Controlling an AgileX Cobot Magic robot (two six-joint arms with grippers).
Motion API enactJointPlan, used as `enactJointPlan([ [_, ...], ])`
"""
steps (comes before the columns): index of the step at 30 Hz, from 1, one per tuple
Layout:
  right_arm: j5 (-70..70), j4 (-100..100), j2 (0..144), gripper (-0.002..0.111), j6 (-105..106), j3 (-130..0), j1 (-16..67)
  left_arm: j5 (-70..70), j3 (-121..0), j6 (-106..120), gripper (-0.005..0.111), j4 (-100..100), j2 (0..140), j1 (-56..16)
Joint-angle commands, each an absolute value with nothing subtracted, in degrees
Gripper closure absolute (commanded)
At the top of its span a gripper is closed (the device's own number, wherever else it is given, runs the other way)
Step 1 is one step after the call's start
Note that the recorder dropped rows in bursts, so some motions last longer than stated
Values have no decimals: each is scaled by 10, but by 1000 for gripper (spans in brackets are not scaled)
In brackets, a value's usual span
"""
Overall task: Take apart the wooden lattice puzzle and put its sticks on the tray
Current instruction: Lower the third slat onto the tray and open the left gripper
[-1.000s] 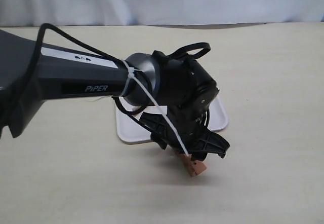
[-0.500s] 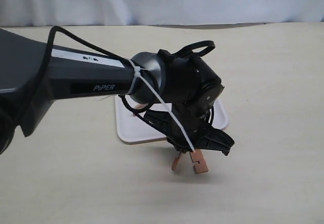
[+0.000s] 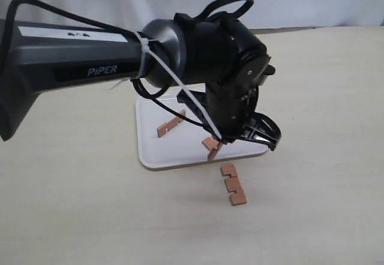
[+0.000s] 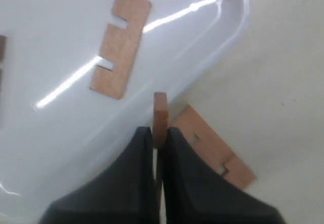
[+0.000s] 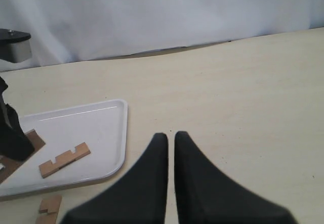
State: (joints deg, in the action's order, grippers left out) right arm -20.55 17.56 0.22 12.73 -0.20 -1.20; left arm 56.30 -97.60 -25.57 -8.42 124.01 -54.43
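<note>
The wooden lattice puzzle shows only as separate sticks, with no interlocked grid in view. My left gripper (image 3: 215, 142) is shut on one stick (image 4: 160, 113), held edge-on above the near rim of the white tray (image 3: 150, 151). Another stick (image 3: 171, 123) lies flat on the tray; in the left wrist view this stick (image 4: 120, 44) shows its two notches. A third stick (image 3: 233, 186) lies on the table just in front of the tray. My right gripper (image 5: 170, 135) hangs shut and empty over bare table, right of the tray (image 5: 101, 127).
The left arm's dark body (image 3: 90, 67) reaches in from the left and hides much of the tray's back. A pale curtain (image 3: 300, 1) closes off the far edge of the beige table (image 3: 324, 157).
My left gripper closed on one stick at the table, lifted it and carried it back over the tray's near rim. One stick stayed on the table.
</note>
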Motion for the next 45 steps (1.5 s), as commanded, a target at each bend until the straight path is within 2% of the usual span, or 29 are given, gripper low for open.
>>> enactJointPlan([
  [1,-198,175,7,104,127,0,-14,534,-980,-255,107,-149,1237,-506],
  [7,-198,175,7,104,127,0,-14,494,-980,-253,107,-151,1250,-455],
  [13,-198,175,7,104,127,0,-14,434,-980,-198,107,-158,1275,-446],
  [21,-198,175,7,104,127,0,-14,421,-980,-157,106,-199,1292,-446],
  [25,-198,175,7,104,127,0,-14,420,-980,-157,91,-210,1299,-446],
  [31,-198,175,7,104,127,0,-14,415,-980,-178,48,-209,1299,-446],
  [33,-198,175,7,104,127,0,-14,425,-980,-182,40,-205,1297,-446],
  [35,-198,175,7,104,127,0,-14,440,-981,-186,37,-197,1289,-447],
  [45,-198,175,7,104,127,0,-14,507,-981,-198,37,-116,1227,-453],
])
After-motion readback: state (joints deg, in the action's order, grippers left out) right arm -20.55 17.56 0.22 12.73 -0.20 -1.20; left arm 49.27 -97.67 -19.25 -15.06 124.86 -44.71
